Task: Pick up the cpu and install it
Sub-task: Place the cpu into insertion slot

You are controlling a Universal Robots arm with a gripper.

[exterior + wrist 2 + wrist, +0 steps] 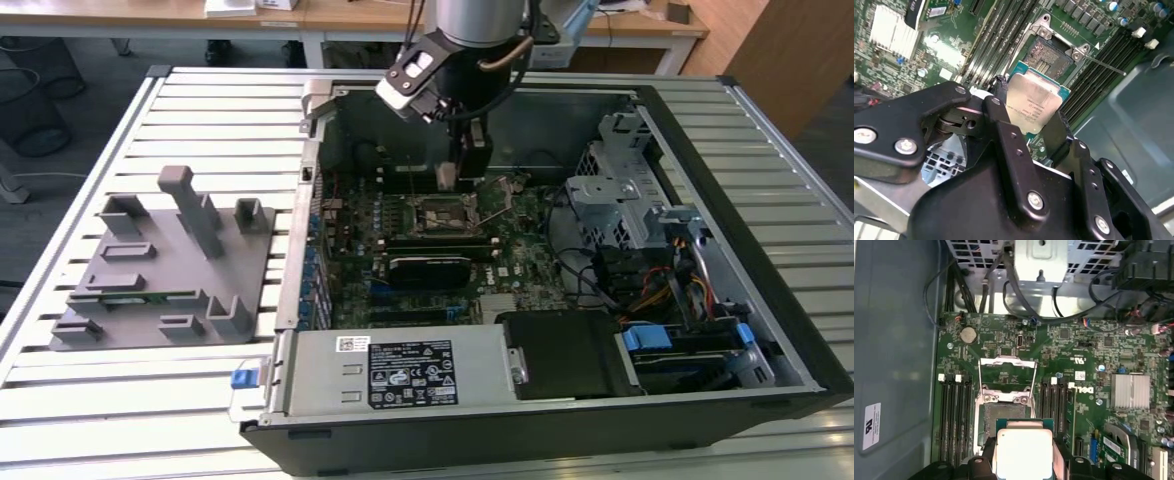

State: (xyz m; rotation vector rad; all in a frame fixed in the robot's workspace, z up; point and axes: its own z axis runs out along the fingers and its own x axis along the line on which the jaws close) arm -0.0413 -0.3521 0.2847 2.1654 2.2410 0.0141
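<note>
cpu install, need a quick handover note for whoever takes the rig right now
Gripper: shut on the cpu, gripping two opposite edges, metal top facing the wrist cameras.
Where: inside the open computer case, cpu held over the motherboard right by the socket.
Socket: frame flipped open, lever released, nothing in it.
Done: cpu picked up and at the socket.
Left: cpu not yet seated, frame not yet closed.
</note>
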